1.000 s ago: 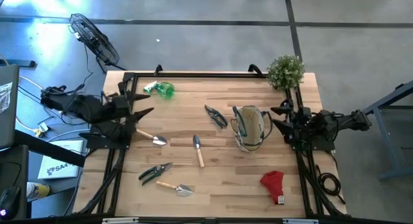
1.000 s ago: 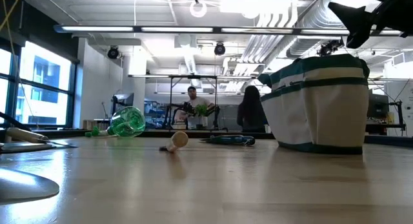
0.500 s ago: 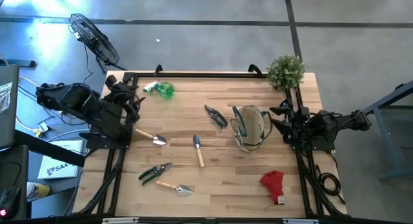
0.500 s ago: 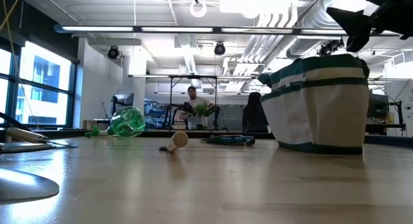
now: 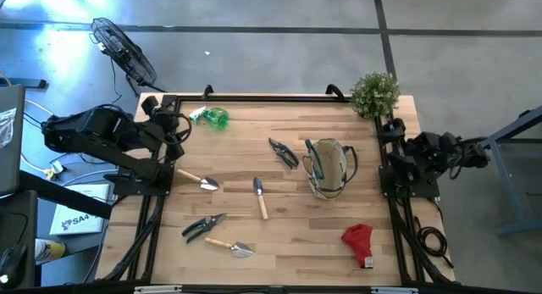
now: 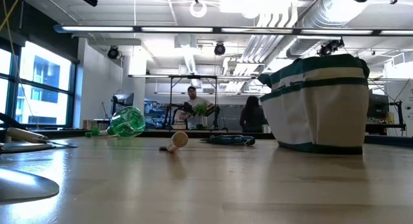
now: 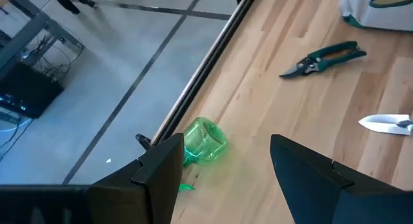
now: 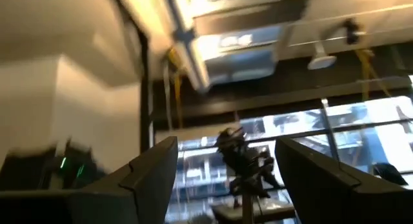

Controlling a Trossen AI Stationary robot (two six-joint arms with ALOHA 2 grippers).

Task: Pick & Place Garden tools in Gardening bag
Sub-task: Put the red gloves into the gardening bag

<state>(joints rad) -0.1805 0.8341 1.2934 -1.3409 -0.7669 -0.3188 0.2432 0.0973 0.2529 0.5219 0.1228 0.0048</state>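
At the table's left edge the left gripper (image 7: 222, 169) hangs with its fingers partly open and nothing between them, close to the green spray bottle (image 5: 210, 117) lying on its side near the far rim. On the right edge, the right gripper (image 8: 222, 179) is lifted, its fingers also partly open and empty, pointing up at the room's ceiling. Between them the gardening bag (image 5: 329, 167) stands upright, with the dark-handled shears (image 5: 284, 152) just beside it. Two trowels (image 5: 200, 181) (image 5: 260, 197) lie mid-table, green-handled shears (image 5: 203, 226) and a third trowel (image 5: 229, 246) nearer the front, the red glove (image 5: 359, 240) front right. A bushy plant (image 5: 374, 93) sits at the far right corner.
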